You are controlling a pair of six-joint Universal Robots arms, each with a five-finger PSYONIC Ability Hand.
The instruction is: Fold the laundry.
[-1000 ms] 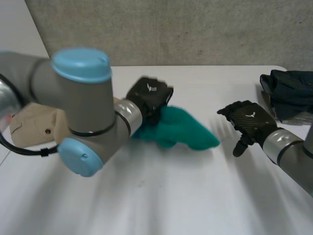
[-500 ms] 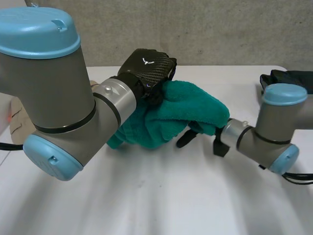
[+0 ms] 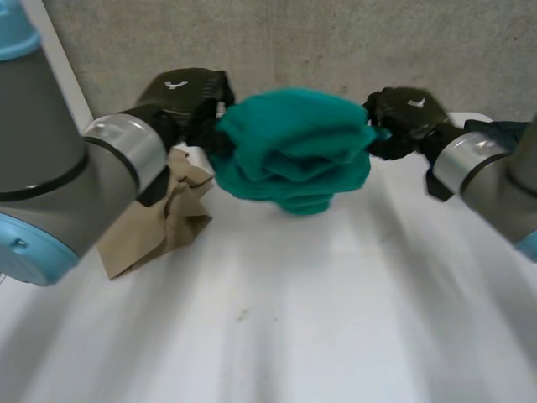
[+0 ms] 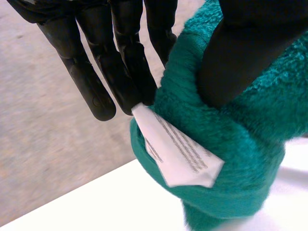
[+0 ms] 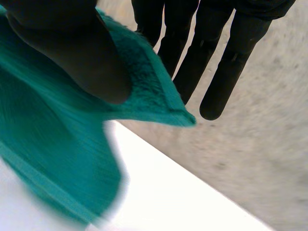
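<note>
The teal towel point(image 3: 294, 151) sits in the upper middle of the head view as a thick, bunched bundle, held up between the two hands. Its lower folds sag toward the white table point(image 3: 294, 327); I cannot tell whether they touch it.

The left hand point(image 3: 186, 102) is at the bundle's left end, in the upper left of the frame. In the left wrist view its fingers point(image 4: 94, 77) run straight and close together behind the cloth while the thumb presses into the pile from the front, so an edge of the towel is pinched between them. A white label point(image 4: 180, 156) sewn to that edge sticks out just at the fingertips.

The right hand point(image 3: 404, 117) is at the bundle's right end, in the upper right of the frame. In its own wrist view the thumb bears down on a hemmed corner of the towel and the straight fingers point(image 5: 219, 67) stand behind it – the corner is clamped between thumb and fingers, with the rest of the cloth hanging away below the palm.

A crumpled tan garment point(image 3: 164, 222) lies on the table at centre left, under the left arm point(image 3: 59, 185). A dark garment point(image 3: 508, 130) lies at the right edge, beyond the right arm point(image 3: 478, 172). A grey wall point(image 3: 336, 42) runs behind the table.
</note>
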